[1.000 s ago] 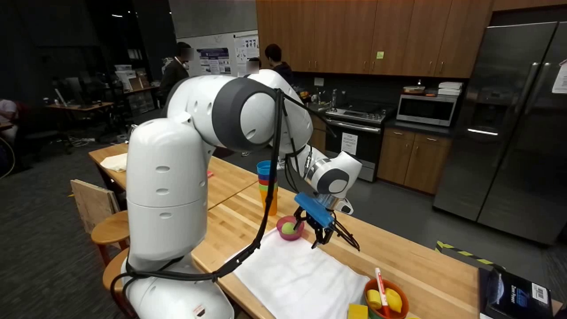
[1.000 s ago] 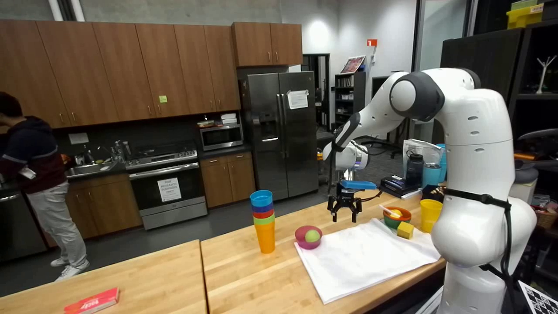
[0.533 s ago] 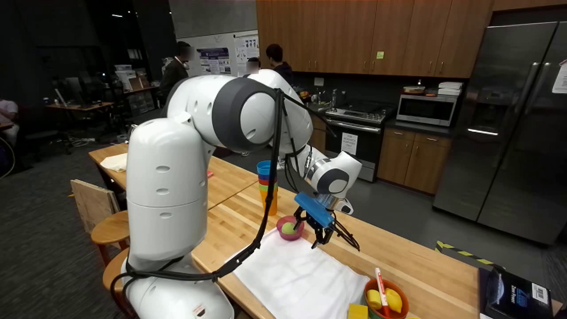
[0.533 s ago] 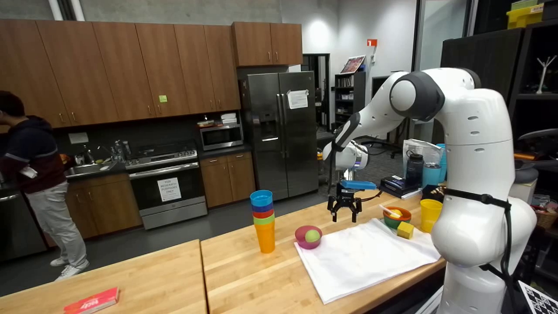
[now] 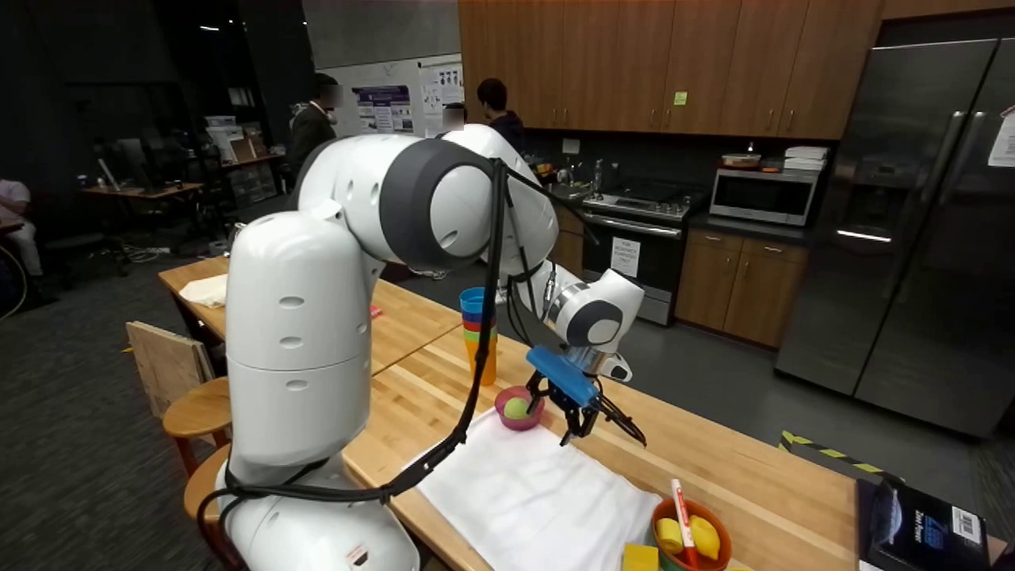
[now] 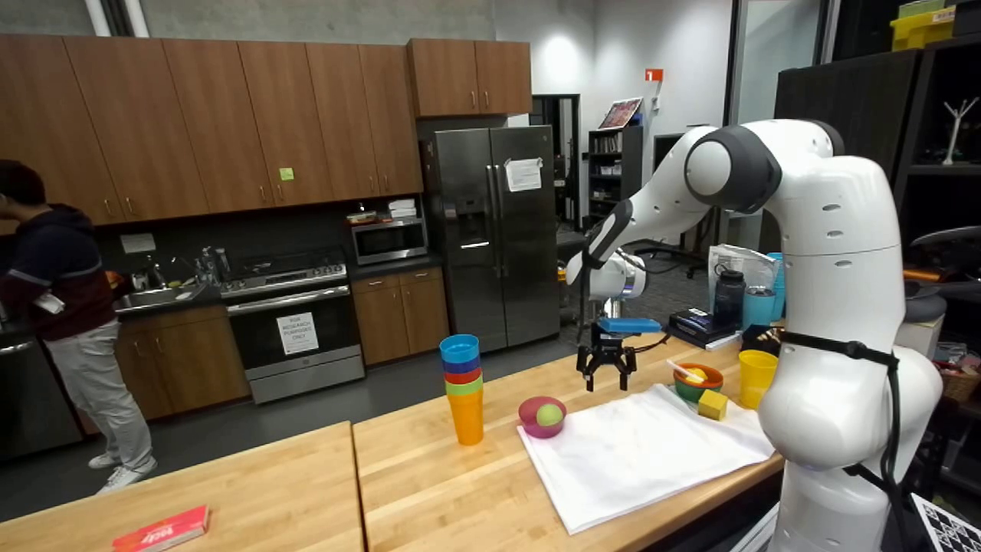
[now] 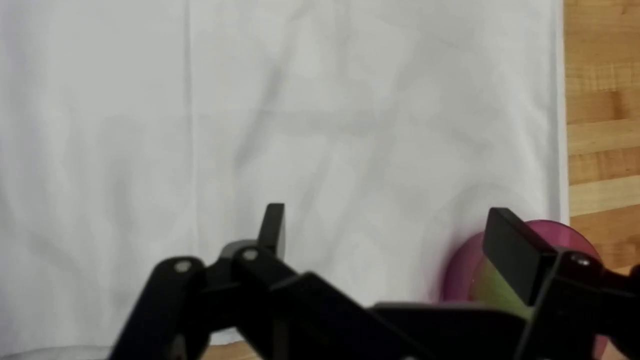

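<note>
One pink bowl (image 6: 541,431) holding a green ball (image 6: 549,415), below and beside the gripper (image 6: 606,385), its jaws spread wide, the bowl upright, round mouth facing up.

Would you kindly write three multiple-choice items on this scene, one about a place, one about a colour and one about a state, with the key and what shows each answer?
1. Where is the round green object?
A) in the pink bowl
B) inside the yellow cup
C) on the yellow block

2. Which colour shows at the bottom of the cup stack?
A) blue
B) green
C) orange

3. What state is the gripper in?
A) shut on the pink bowl
B) open, holding nothing
C) shut, holding nothing

Right letters:
1 A: both exterior views show it within the bowl's rim.
2 C: below the green band, the stack is orange in both exterior views.
3 B: the wrist view shows the fingers wide apart, with nothing gripped between them.
</note>
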